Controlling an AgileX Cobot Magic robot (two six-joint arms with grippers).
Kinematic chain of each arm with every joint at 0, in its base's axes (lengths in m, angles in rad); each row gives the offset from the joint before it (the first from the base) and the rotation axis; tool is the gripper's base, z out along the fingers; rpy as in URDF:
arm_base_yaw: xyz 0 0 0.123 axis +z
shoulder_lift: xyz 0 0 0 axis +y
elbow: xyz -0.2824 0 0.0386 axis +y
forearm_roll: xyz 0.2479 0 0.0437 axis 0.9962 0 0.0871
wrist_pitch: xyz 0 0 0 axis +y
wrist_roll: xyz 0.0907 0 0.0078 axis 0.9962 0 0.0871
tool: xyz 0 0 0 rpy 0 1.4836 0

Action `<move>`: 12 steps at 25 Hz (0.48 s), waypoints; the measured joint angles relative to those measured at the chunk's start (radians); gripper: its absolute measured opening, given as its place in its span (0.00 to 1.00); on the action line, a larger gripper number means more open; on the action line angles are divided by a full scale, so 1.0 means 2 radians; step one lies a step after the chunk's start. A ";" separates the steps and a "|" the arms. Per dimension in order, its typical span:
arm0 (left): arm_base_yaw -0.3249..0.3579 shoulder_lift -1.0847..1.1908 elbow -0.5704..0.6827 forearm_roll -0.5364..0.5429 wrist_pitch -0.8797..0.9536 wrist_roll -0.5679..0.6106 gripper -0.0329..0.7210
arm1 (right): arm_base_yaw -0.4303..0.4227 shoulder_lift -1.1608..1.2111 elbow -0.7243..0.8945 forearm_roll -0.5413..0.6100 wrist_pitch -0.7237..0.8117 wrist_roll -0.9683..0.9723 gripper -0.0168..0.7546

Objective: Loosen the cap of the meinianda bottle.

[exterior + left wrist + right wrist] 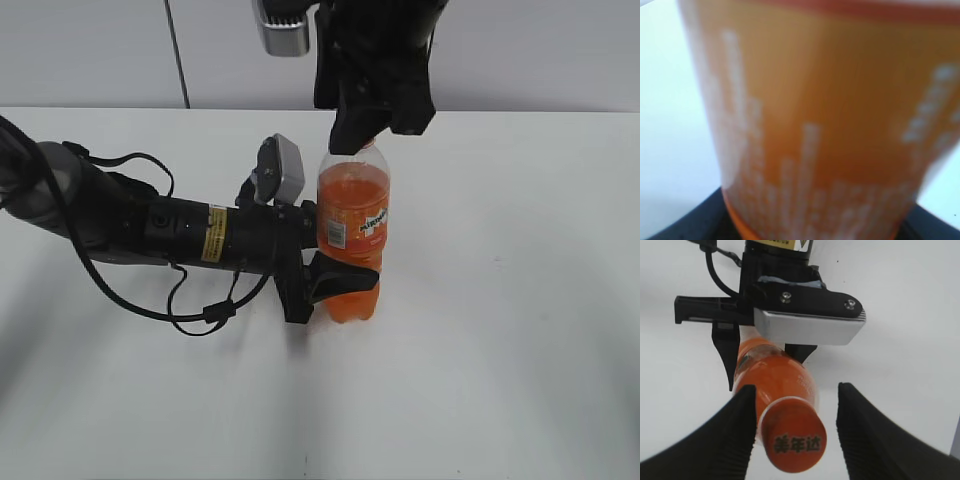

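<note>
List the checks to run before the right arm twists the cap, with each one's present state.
1. Bottle upright on table: ok.
2. Left gripper clamped on lower bottle: ok.
3. Cap between the right gripper jaws: ok.
4. Right jaws closed on cap: not ok, a gap shows on its right side.
5. Cap centred between jaws: not ok, it sits nearer the left one.
6. Cap already loosened: cannot tell.

- My left wrist view is blurred: the bottle (815,125) fills it, label print unreadable, top and base cut off.
- In the exterior view my right gripper (372,125) hides the cap.
- My right arm is cut off by that view's top edge.
- My left gripper (335,275) hides part of the bottle's lower body.
</note>
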 joint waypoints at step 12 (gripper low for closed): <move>0.000 0.000 0.000 0.001 -0.001 0.000 0.58 | 0.000 -0.033 0.000 0.009 0.000 0.436 0.53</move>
